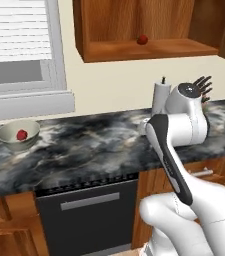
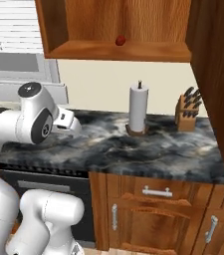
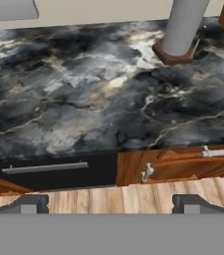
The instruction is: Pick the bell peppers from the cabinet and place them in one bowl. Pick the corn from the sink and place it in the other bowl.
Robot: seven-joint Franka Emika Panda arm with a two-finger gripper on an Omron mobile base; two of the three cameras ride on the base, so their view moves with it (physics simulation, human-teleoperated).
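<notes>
Far off to the left of my jaws (image 3: pixel 111 203), the pale grey-beige bowl (image 1: pixel 18 135) sits on the dark marbled desk (image 1: pixel 94 145) with one small, glossy red bell pepper (image 1: pixel 22 134) lying inside it. My jaws stand wide apart and hold nothing, hanging over the desk's front edge with the paper towel roll (image 3: pixel 182 30) ahead to their right. High above them, the second lumpy red bell pepper (image 2: pixel 120 40) rests alone on the shelf board of the reddish-brown cabinet (image 2: pixel 113 50).
</notes>
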